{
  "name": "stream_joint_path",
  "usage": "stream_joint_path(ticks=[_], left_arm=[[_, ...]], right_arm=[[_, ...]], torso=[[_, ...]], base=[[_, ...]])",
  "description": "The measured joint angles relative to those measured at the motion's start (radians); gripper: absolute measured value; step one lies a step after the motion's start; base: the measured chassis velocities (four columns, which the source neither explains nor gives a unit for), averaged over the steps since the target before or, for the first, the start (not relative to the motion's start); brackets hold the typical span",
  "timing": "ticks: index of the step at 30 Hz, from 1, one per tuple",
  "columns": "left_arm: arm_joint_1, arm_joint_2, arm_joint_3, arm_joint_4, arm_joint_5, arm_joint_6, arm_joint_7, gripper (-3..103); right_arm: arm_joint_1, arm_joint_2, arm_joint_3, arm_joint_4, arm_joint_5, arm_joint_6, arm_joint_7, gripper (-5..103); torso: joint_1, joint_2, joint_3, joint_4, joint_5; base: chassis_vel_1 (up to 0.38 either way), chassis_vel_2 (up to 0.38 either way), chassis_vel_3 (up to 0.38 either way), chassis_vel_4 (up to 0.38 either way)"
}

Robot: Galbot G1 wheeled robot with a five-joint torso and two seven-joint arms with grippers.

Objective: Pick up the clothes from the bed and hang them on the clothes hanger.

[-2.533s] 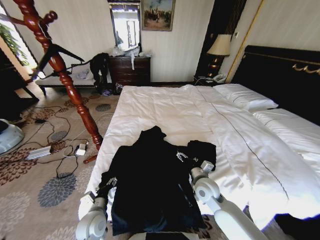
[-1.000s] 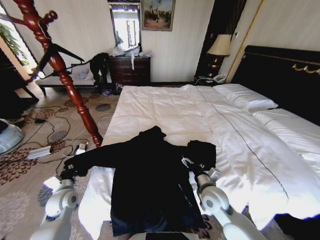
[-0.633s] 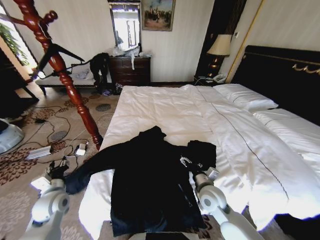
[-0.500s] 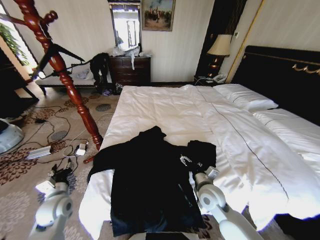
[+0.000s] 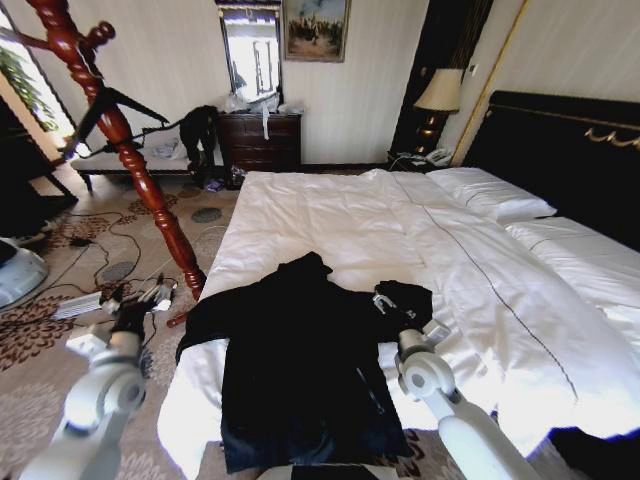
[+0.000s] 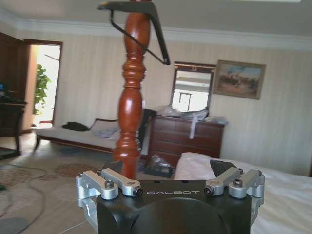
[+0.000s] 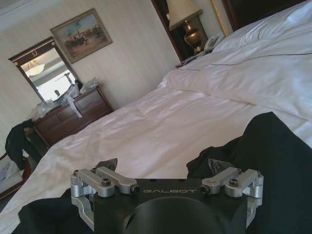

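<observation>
Jacket (image 5: pixel 300 370) on bed (image 5: pixel 330 215) — both grippers (left (image 5: pixel 128 305), right (image 5: pixel 398 312)) empty.

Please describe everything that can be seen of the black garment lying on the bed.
The clothes are one large black long-sleeved garment of soft matte fabric, spread flat on the near end of the bed, collar toward the far side, hem over the near edge. One sleeve droops over the bed's side toward the floor; the other lies bunched beside the right tool, whose fingers are open. The left tool, also open, is off the bed above the carpet, apart from the garment.
</observation>
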Motion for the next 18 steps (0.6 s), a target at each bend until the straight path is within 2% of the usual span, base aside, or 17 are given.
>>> stream_joint_path(ticks=[1,3,4,5,7,8,10,11,12,13,14,17,18], left_arm=[[-0.059,0.021,0.040,0.031,-0.019,-0.005,0.003,100],[-0.185,0.049,0.126,0.088,-0.055,-0.006,0.003,100],[-0.185,0.049,0.126,0.088,-0.055,-0.006,0.003,100],[-0.262,0.060,0.178,0.117,-0.069,-0.003,-0.004,100],[-0.292,0.064,0.194,0.126,-0.074,0.002,-0.008,100],[-0.356,0.082,0.217,0.132,-0.091,0.022,-0.020,100],[-0.431,0.128,0.232,0.124,-0.125,0.056,-0.031,100],[-0.480,0.159,0.244,0.123,-0.145,0.071,-0.034,100],[-0.512,0.178,0.254,0.126,-0.158,0.077,-0.034,100],[-0.593,0.224,0.287,0.144,-0.190,0.085,-0.031,100],[-0.593,0.224,0.287,0.144,-0.190,0.085,-0.031,100],[-0.755,0.288,0.371,0.206,-0.256,0.087,-0.018,100],[-0.856,0.313,0.428,0.241,-0.293,0.091,-0.019,100]], right_arm=[[0.007,0.006,-0.002,-0.012,-0.003,0.005,-0.004,100],[0.013,0.019,-0.004,-0.030,-0.009,0.010,-0.011,100],[0.013,0.019,-0.004,-0.030,-0.009,0.010,-0.011,100],[0.010,0.025,-0.002,-0.037,-0.013,0.012,-0.012,100],[0.009,0.026,-0.002,-0.039,-0.014,0.012,-0.012,100],[0.010,0.027,-0.003,-0.046,-0.016,0.012,-0.012,100],[0.014,0.026,-0.008,-0.052,-0.016,0.012,-0.013,100],[0.013,0.025,-0.008,-0.053,-0.016,0.012,-0.013,100],[0.012,0.024,-0.007,-0.053,-0.017,0.012,-0.013,100],[0.010,0.023,-0.004,-0.055,-0.017,0.012,-0.014,100],[0.010,0.023,-0.004,-0.055,-0.017,0.012,-0.014,100],[0.009,0.029,-0.003,-0.061,-0.023,0.012,-0.014,100],[0.010,0.040,-0.006,-0.061,-0.026,0.012,-0.014,100]], torso=[[0.000,0.000,0.000,-0.0003,0.0004],[0.000,0.000,0.000,0.0005,0.0007],[0.000,0.000,0.000,0.0005,0.0007],[0.000,0.000,0.000,-0.0001,0.0004],[0.000,0.000,0.000,-0.0004,0.0000],[0.000,0.000,0.000,-0.0007,0.0000],[0.000,0.000,0.000,0.0010,0.0008],[0.000,0.000,0.000,0.0011,0.0005],[0.000,0.000,0.000,0.0011,0.0003],[0.000,0.000,0.000,0.0005,0.0005],[0.000,0.000,0.000,0.0005,0.0005],[0.000,0.000,0.000,0.0003,0.0004],[0.000,0.000,0.000,0.0000,0.0004]], base=[[0.000,0.000,0.000,0.000],[0.000,0.000,0.000,0.000],[0.000,0.000,0.000,0.000],[0.000,0.000,0.000,0.000],[0.000,0.000,0.000,0.000],[0.000,0.000,0.000,0.000],[0.000,0.000,0.000,0.000],[0.000,0.000,0.000,0.000],[0.000,0.000,0.000,0.000],[0.000,0.000,0.000,0.000],[0.000,0.000,0.000,0.000],[0.000,0.000,0.000,0.000],[0.000,0.000,0.000,0.000]])
